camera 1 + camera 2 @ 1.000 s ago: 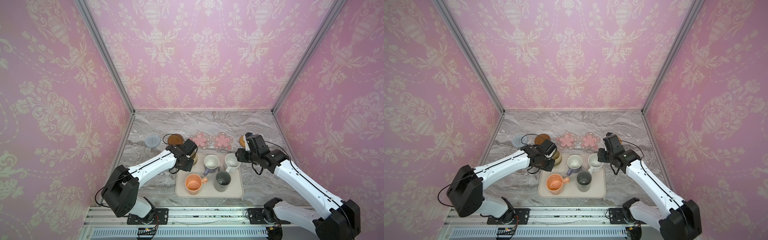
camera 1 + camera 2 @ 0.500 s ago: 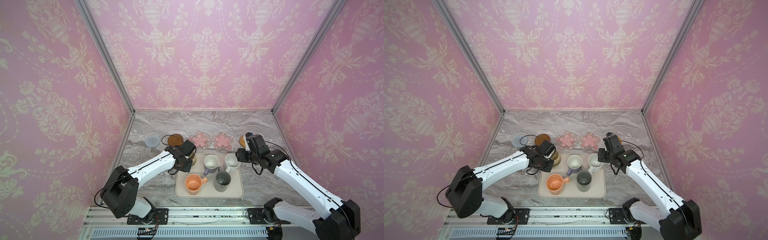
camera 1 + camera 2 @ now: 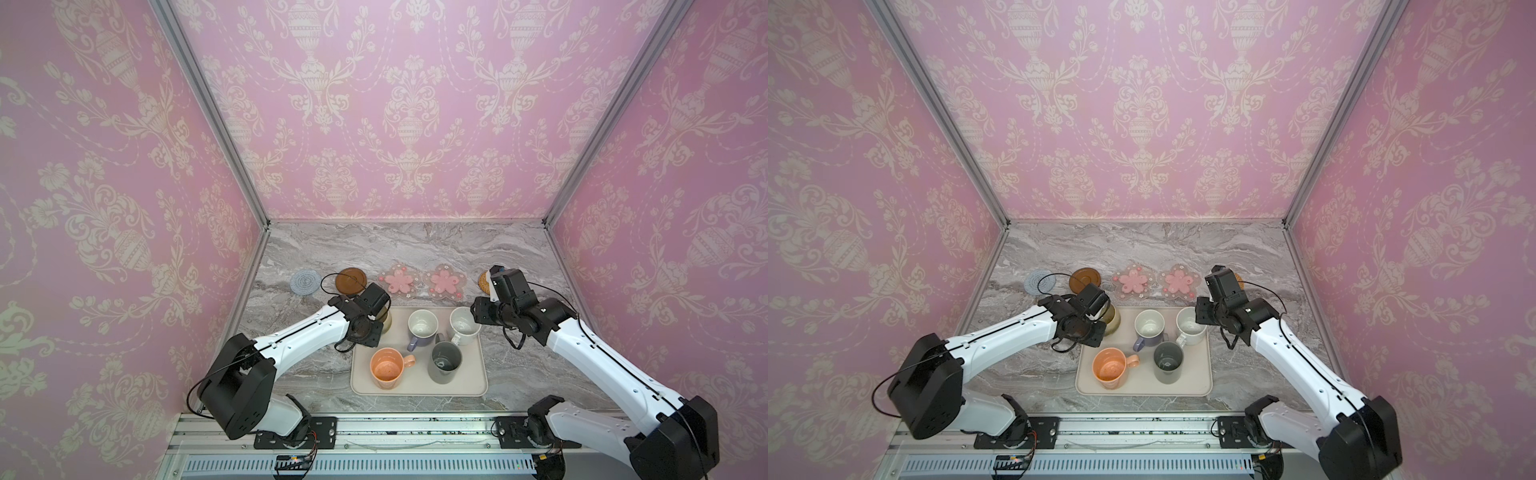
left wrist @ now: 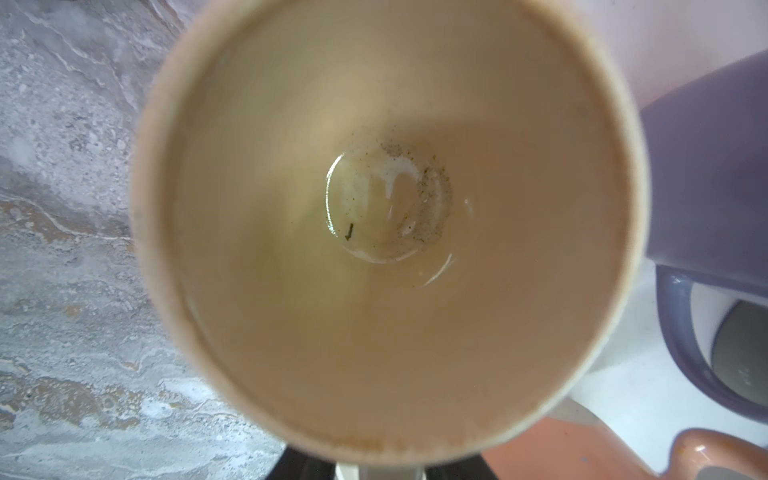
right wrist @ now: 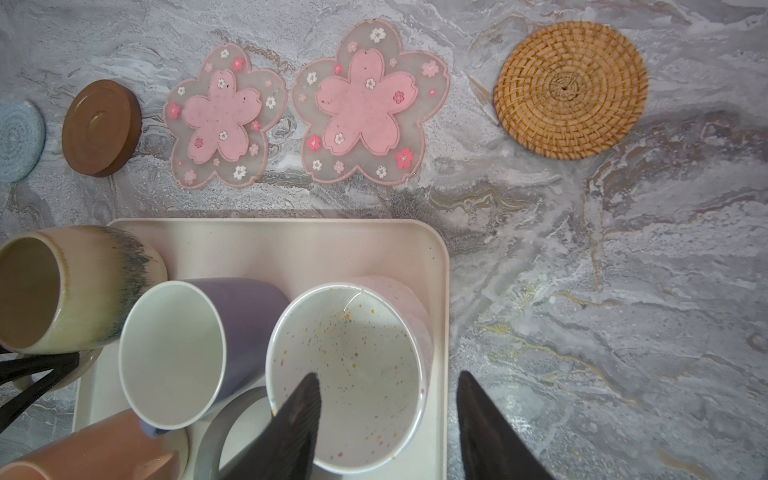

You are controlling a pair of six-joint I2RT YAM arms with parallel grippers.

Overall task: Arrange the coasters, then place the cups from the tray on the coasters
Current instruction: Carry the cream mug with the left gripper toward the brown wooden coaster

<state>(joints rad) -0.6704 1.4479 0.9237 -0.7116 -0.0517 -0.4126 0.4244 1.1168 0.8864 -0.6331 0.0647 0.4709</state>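
Five coasters (image 5: pixel 365 108) are laid in a row on the worktop (image 5: pixel 582 270) beyond the tray (image 5: pixel 291 226); no cups (image 3: pixel 446 361) are placed yet. The white speckled mug (image 5: pixel 353 365) is beneath spread right jaws; left jaws, at the olive-yellow mug (image 5: pixel 83 291), cannot be judged.

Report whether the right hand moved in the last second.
No. In both top views the right hand stays at the far right corner of the tray, hovering above the rim of the white speckled mug.

Squat olive-yellow mug (image 4: pixel 291 332), mouth filling the view.
Dark specks (image 4: pixel 432 183) on its bottom; lavender handled mug (image 4: pixel 706 166) just beside, grey marble tabletop (image 4: pixel 62 208) opposite.
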